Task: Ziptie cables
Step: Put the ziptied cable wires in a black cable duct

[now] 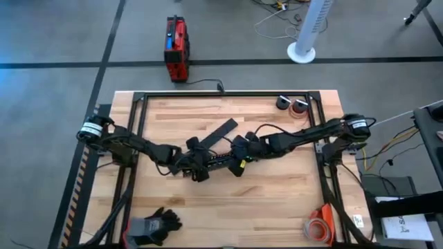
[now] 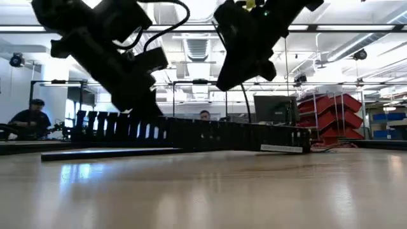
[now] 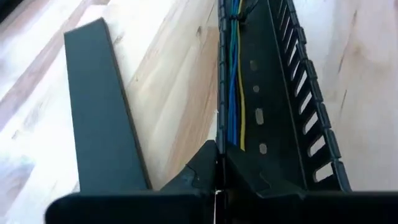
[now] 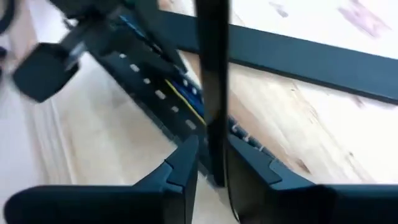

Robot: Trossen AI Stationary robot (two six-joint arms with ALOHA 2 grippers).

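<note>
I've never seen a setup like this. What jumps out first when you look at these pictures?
Two dark arms meet at the middle of the wooden table, the left gripper and right gripper both working over a long black slotted strip. Thin coloured cables, blue, green and yellow, run along inside it. A flat black cover strip lies on the wood beside it.

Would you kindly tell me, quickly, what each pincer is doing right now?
Left pincer: shut on the wall of the black slotted plastic duct.
Right pincer: shut on a thin black flat strip.
</note>
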